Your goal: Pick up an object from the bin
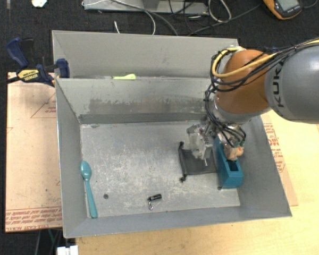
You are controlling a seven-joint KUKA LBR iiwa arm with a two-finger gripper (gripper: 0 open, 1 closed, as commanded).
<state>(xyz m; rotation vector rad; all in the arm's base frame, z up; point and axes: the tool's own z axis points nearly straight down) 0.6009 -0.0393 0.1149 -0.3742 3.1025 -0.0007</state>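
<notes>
The black flat piece [193, 166] lies on the right side of the bin [69, 142], just under my gripper [203, 149]. I cannot tell if it is spread wide or squeezed together. I should go straight down and keep off the blue box [231, 175].

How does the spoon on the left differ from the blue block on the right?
The spoon is slim with a rounded bowl and pale turquoise; the block is boxy and deeper blue. The spoon lies alone at the left, far from the gripper; the block lies right beside it, next to a black flat piece. Both lie roughly lengthwise up the view.
</notes>
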